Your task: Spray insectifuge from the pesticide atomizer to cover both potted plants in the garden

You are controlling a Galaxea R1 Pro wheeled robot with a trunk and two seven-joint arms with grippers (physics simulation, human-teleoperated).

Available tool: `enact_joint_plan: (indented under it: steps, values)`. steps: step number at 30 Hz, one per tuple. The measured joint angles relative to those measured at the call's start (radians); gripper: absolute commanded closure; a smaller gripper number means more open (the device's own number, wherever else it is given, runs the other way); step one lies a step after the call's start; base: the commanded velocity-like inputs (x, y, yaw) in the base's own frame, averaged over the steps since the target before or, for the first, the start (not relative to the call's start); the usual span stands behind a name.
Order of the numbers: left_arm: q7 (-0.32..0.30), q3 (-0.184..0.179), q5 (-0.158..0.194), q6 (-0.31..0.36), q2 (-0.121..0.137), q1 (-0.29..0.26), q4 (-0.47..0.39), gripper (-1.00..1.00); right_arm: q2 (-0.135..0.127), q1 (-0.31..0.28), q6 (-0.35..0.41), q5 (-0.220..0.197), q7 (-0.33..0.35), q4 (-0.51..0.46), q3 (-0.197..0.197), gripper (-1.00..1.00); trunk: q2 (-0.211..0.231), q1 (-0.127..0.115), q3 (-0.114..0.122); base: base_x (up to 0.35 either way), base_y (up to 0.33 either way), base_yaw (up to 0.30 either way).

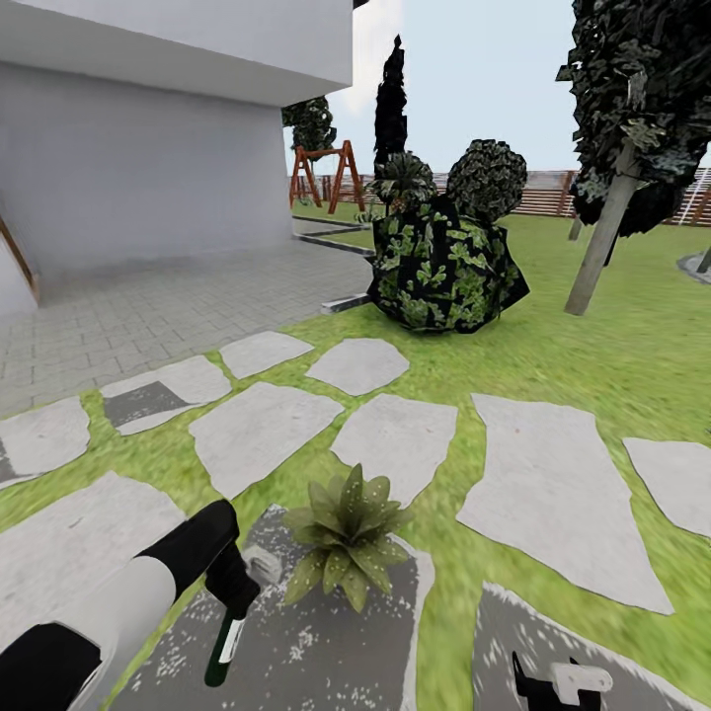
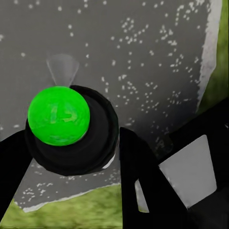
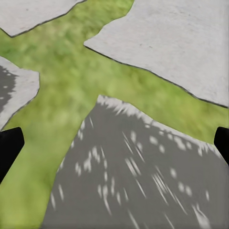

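One potted plant (image 1: 346, 533), a low rosette of pointed green leaves, stands on a shaded stepping stone (image 1: 326, 642) just ahead of me. My left gripper (image 1: 233, 592) is shut on the pesticide atomizer (image 1: 225, 644), a small dark bottle with a pale label that hangs upright a little to the plant's left. In the left wrist view the atomizer (image 2: 71, 131) appears end-on as a dark round body with a bright green cap between the black fingers (image 2: 140, 176). My right gripper (image 1: 559, 681) stays low at the right, open and holding nothing. The second potted plant is out of view.
Pale stepping stones (image 1: 548, 484) cross the lawn ahead. A big dark leafy bush (image 1: 444, 262) stands beyond them, with a leaning tree trunk (image 1: 597, 247) to its right. A grey house wall (image 1: 138, 168) and paving lie left, with a swing frame (image 1: 326, 178) and wooden fence (image 1: 548, 193) far back.
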Motion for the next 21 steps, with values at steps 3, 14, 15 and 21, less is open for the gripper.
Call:
enact_joint_plan:
  steps: [3, 14, 15, 21]
  values:
    - [-0.021, -0.023, -0.002, 0.000, 0.006, -0.001, -0.002, 1.00, 0.000, 0.000, 0.000, 0.000, 0.000, 0.000, 0.001, -1.00, 0.000, 0.000, 0.000, 0.000, 0.000, 0.000]
    - [-0.025, -0.024, -0.001, 0.008, -0.006, -0.004, 0.003, 1.00, 0.001, 0.001, 0.001, 0.000, 0.000, -0.001, 0.001, -1.00, 0.000, 0.000, 0.000, 0.000, 0.092, -0.218]
    - [-0.025, -0.024, -0.001, 0.008, -0.005, -0.004, 0.003, 1.00, 0.001, 0.000, 0.001, 0.000, 0.000, 0.000, 0.001, -1.00, 0.000, 0.000, 0.000, 0.000, 0.290, -0.299]
    - [-0.024, -0.024, -0.002, 0.009, 0.001, -0.005, -0.003, 1.00, 0.001, 0.001, 0.001, 0.000, 0.000, 0.000, 0.001, -1.00, 0.000, 0.000, 0.000, 0.000, 0.303, -0.300]
